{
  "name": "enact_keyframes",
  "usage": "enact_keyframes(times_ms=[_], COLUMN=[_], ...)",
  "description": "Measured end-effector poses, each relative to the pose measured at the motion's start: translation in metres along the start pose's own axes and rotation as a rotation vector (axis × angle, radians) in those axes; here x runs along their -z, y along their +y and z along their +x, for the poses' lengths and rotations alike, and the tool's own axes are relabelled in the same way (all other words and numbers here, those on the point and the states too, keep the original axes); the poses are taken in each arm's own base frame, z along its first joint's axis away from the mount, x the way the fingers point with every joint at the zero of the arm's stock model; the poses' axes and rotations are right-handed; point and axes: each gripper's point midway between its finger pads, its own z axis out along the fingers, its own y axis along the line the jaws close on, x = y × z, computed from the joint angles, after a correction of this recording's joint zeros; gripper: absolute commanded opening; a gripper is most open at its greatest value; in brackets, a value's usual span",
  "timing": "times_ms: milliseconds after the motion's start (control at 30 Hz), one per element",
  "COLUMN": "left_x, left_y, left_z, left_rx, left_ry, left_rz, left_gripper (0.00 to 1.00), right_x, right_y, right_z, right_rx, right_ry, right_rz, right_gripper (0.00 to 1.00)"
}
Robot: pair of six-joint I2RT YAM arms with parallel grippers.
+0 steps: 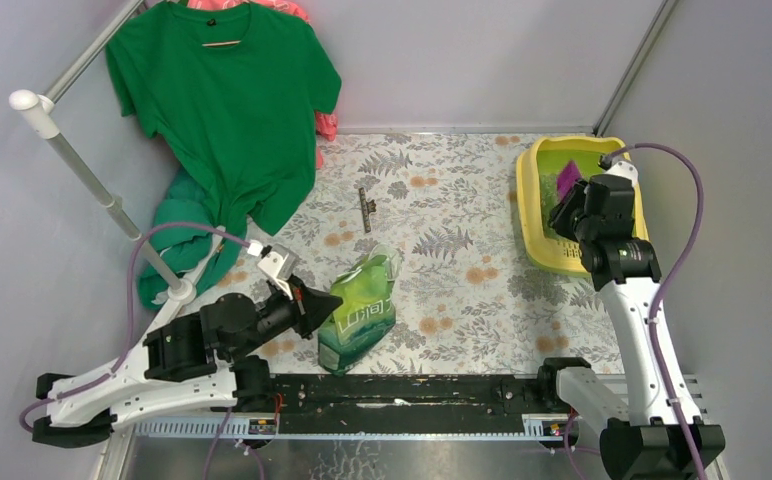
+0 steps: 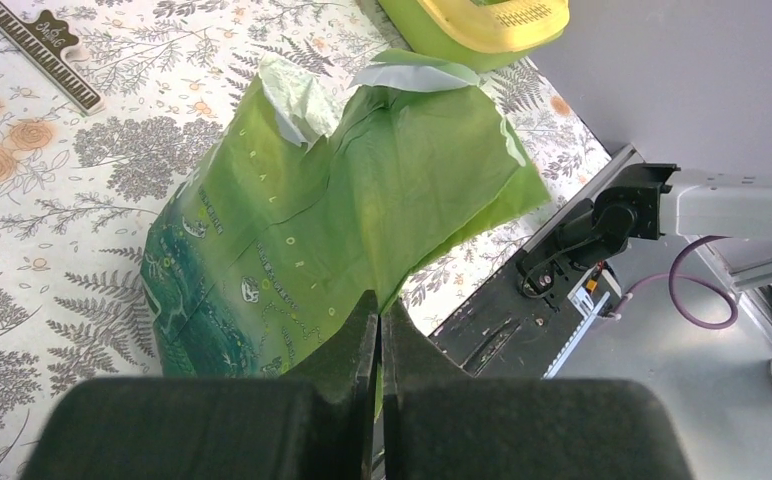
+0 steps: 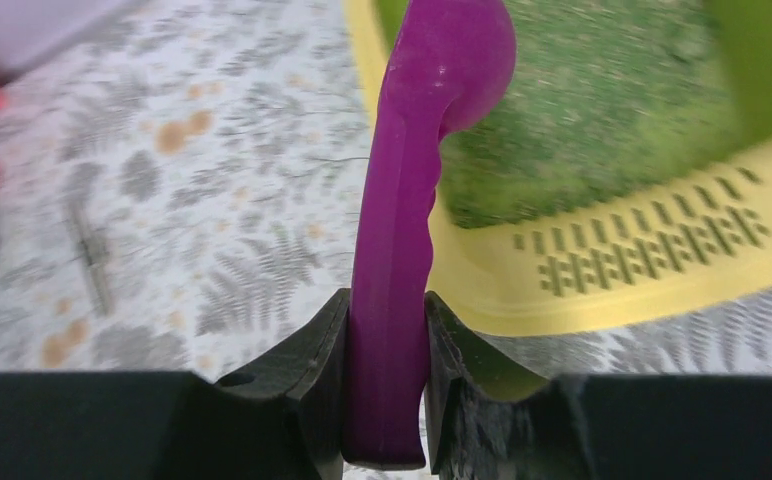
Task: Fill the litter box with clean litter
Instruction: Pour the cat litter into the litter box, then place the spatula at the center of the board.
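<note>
The yellow litter box [image 1: 539,215] stands at the table's far right, and its slotted rim [image 3: 652,255] fills the right wrist view. A grainy green layer of clean litter [image 3: 602,100] lies inside it. My right gripper [image 1: 570,212] [image 3: 387,300] hovers over the box's near-left part, shut on the handle of a purple scoop [image 3: 402,230] [image 1: 567,180], whose head hangs over the litter. A glossy green bag [image 1: 360,305] [image 2: 342,220] stands near the front centre with its torn top open. My left gripper [image 1: 314,305] [image 2: 379,300] is shut on the bag's side from the left.
A green T-shirt [image 1: 227,110] hangs on a white-poled rack [image 1: 82,165] at the back left, with pink cloth [image 1: 327,125] behind it. A dark flat strip [image 1: 365,208] [image 2: 37,50] lies on the floral tabletop. The black base rail [image 1: 402,390] runs along the near edge. Grey walls enclose the table.
</note>
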Motion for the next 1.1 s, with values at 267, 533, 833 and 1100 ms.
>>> enact_keyframes(times_ms=[267, 533, 833, 1100], left_x=[0.01, 0.024, 0.049, 0.066], left_y=[0.008, 0.037, 0.071, 0.1], left_z=[-0.003, -0.014, -0.034, -0.05], left_rx=[-0.009, -0.033, -0.05, -0.073], left_ry=[-0.023, -0.049, -0.088, -0.145], left_rz=[-0.014, -0.157, -0.344, -0.527], left_gripper=[0.0, 0.0, 0.0, 0.0], right_x=[0.03, 0.018, -0.022, -0.081], right_y=[0.092, 0.171, 0.239, 0.328], right_z=[0.01, 0.086, 0.185, 0.19], right_rx=[-0.034, -0.023, 0.087, 0.118], right_ry=[0.127, 0.508, 0.764, 0.721], right_rz=[-0.52, -0.862, -0.878, -0.941], right_gripper=[0.0, 0.0, 0.02, 0.07])
